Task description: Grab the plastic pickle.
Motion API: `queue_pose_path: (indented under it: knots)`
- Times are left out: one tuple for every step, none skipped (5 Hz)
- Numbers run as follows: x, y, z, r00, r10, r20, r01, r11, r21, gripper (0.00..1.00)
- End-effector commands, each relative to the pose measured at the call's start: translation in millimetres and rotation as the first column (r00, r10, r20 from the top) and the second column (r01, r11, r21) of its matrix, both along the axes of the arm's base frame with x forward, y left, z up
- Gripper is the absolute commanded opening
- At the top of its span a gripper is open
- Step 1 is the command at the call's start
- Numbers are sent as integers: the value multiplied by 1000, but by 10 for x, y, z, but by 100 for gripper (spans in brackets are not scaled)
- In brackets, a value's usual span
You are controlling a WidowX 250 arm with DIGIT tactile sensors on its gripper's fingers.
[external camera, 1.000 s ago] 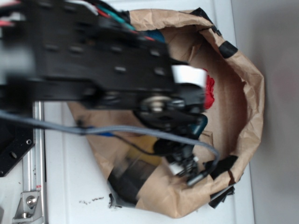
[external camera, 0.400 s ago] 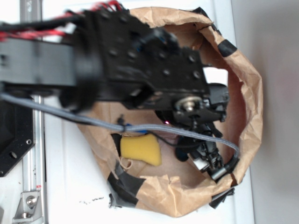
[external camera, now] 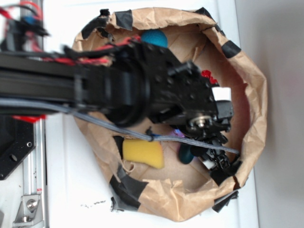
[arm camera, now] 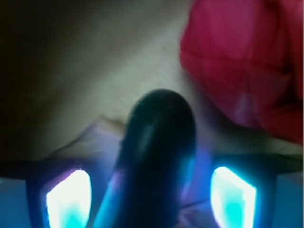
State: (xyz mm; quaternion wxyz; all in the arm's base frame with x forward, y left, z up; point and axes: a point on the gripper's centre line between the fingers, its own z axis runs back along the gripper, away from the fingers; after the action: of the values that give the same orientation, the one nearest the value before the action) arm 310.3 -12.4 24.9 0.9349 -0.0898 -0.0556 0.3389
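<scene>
The plastic pickle is a glossy dark green oblong that lies on the brown paper between my two glowing fingers. There is a gap on each side of it. In the exterior view only its rounded end shows, beside the yellow sponge. The rest is hidden under my wrist. My gripper is open and straddles the pickle low inside the paper bag. It also shows in the exterior view.
The brown paper bag walls in everything, with black tape on its rim. A blue-teal ball sits at the bag's top. A crumpled red thing lies just ahead of the pickle and also shows in the exterior view.
My arm has swung across the bag, which uncovers the ball and the sponge. The gripper now sits over the pickle near the bag's lower right wall.
</scene>
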Motion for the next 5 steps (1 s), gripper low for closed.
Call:
queue_pose_path:
  knots:
    - [-48, 46, 403, 985, -160, -57, 165, 982, 88, 0]
    - [-39, 87, 898, 913, -398, 96, 384, 914, 131, 0]
    - [-176, 203, 1403, 779, -617, 111, 579, 776, 250, 0]
    - [-340, 315, 1582, 684, -721, 112, 662, 678, 321, 0]
    - [-524, 454, 1535, 647, -759, -71, 725, 583, 367, 0]
